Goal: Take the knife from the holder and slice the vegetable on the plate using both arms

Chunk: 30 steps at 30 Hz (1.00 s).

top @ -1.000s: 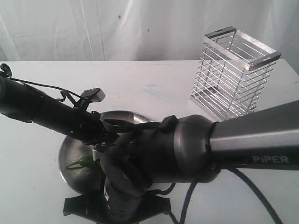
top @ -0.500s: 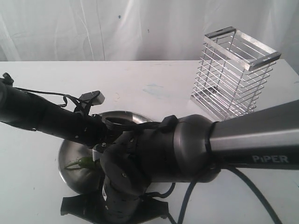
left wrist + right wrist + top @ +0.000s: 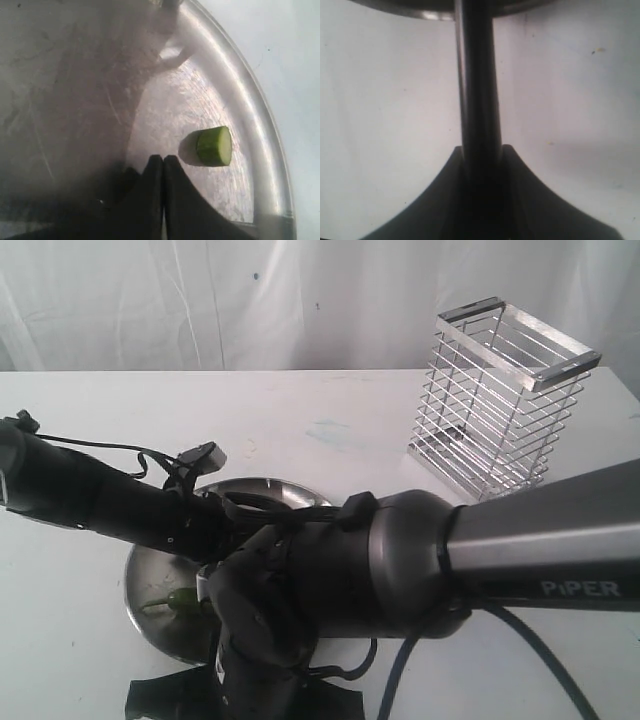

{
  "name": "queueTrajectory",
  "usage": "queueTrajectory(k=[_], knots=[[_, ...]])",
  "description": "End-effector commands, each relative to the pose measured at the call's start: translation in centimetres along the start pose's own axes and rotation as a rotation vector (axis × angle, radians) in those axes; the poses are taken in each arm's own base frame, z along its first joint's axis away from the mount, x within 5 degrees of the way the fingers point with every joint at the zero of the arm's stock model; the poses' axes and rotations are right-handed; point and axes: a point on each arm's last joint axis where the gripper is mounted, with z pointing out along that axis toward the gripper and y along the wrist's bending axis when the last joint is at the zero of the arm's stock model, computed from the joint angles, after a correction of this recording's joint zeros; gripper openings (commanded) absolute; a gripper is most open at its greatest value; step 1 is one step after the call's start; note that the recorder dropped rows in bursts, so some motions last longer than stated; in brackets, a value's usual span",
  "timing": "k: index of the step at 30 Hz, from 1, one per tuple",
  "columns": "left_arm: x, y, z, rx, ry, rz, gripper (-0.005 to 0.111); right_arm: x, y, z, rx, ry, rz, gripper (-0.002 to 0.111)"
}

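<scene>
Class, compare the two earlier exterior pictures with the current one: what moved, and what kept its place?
The left arm sank lower over the plate and reaches further toward its middle. The right arm dipped slightly; the right gripper holds the knife. The green vegetable sits slightly lower. Plate and holder stayed put.

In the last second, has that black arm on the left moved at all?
Yes. The left arm has sunk lower and slid toward the near rim of the plate; the small part on its cable now sits lower.
</scene>
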Motion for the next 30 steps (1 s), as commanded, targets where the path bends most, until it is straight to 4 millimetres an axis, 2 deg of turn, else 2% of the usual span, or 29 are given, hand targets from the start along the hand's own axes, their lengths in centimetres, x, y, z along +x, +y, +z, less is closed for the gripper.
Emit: queueTrajectory(k=[1,7,13,17,22,25,30], knots=[[0.4,0.0,0.0,-0.033,0.054,0.105,0.0,0.4,-0.2,-0.1,0.027,0.027,0.017,0.0],[-2.8,-3.5,-3.6,-0.014,-0.08,0.239,0.0,0.3,-0.3,-0.1,0.027,0.023,0.015,0.0],[-4.3,-5.3,-7.2,-0.068,-0.187,0.305,0.0,0.2,-0.3,-0.1,0.034,0.014,0.002,0.0],[-5.4,-4.9,-10.1,-0.119,-0.274,0.276,0.0,-0.1,-0.5,-0.1,0.043,0.001,-0.008,0.0],[-6.3,-3.1,-13.7,-0.187,-0.371,0.19,0.0,-1.1,-1.3,-0.3,0.053,0.003,-0.003,0.0],[-6.5,-2.2,-14.7,-0.186,-0.402,0.126,0.0,-2.1,-1.9,-0.6,0.052,-0.002,-0.003,0.0],[-6.5,-2.0,-14.7,-0.193,-0.407,0.133,0.0,-3.6,-2.5,-1.1,0.046,-0.016,-0.014,0.0]])
